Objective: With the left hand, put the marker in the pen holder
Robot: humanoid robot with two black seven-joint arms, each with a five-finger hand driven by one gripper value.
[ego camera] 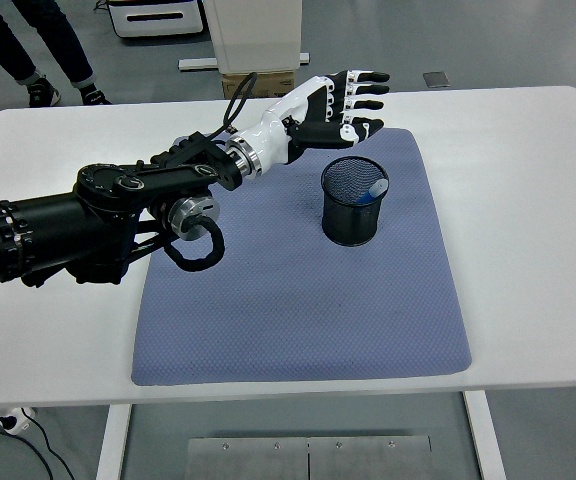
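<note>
A black mesh pen holder point(353, 201) stands upright on the blue-grey mat point(288, 300), right of its middle. A marker point(376, 189) with a light blue end rests inside the holder, leaning on its right rim. My left hand point(353, 100) hovers above and just behind the holder, fingers stretched out to the right, open and holding nothing. The left arm reaches in from the left edge across the mat's far left corner. The right arm is out of view.
The white table point(528, 200) extends around the mat on all sides. A person's legs point(43, 50) stand beyond the table's far left corner. A white cabinet base and a cardboard box point(258, 80) stand behind the far edge.
</note>
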